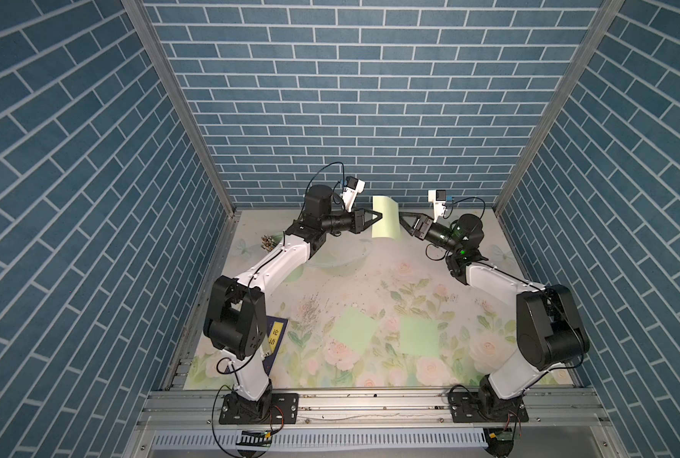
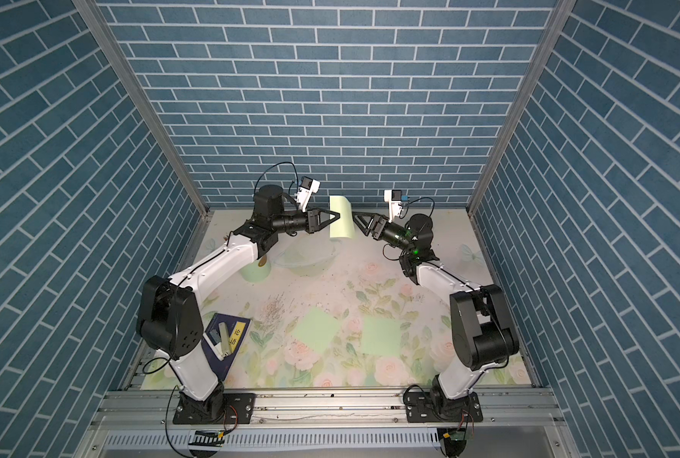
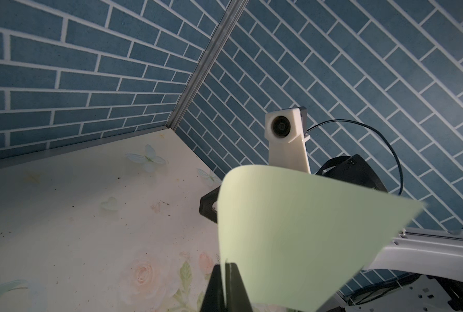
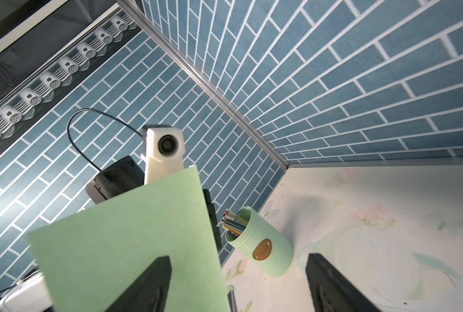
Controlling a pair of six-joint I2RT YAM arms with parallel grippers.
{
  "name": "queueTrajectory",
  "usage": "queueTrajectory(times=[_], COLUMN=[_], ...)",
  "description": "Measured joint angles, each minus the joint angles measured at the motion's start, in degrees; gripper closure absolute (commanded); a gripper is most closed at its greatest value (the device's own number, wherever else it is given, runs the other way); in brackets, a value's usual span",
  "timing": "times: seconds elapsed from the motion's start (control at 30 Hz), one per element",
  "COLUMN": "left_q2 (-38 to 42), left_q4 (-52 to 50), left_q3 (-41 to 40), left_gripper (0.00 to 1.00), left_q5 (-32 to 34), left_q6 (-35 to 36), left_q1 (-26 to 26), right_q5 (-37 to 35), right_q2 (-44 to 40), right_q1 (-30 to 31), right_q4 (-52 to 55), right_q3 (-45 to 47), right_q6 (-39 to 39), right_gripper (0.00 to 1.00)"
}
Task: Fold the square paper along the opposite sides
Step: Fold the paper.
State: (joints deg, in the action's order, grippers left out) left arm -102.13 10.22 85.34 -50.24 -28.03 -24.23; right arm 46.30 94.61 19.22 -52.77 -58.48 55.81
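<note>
The square paper [image 1: 384, 217] hangs curved in mid-air above the far desk [image 1: 370, 277], pinched only by the closed left tool [image 3: 225, 270] while the right tool [image 4: 238, 283] gapes open beside it, so the unsupported sheet may droop or slip, spoiling edge alignment.

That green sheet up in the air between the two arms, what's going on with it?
The left gripper is shut on one edge of the light green square paper, holding it curled and lifted above the floral table near the back wall. The right gripper faces the paper's opposite edge with its jaws open, not gripping. No crease shows yet. Two more green paper squares lie flat near the front.
</note>
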Motion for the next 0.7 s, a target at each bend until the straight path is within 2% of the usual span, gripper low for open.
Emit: queueTrajectory(times=[0.7], left_q2=[0.15], left_q4=[1.27], left_q3=[-1.79], left_gripper=[1.00], left_q5=[-1.73], left_q6=[-0.87], left_q1=[0.22], right_q5=[1.84], right_q2=[1.95], right_q1=[2.23], right_q4=[-5.05], right_q3=[-1.92], right_q6=[1.20], right_gripper=[0.12])
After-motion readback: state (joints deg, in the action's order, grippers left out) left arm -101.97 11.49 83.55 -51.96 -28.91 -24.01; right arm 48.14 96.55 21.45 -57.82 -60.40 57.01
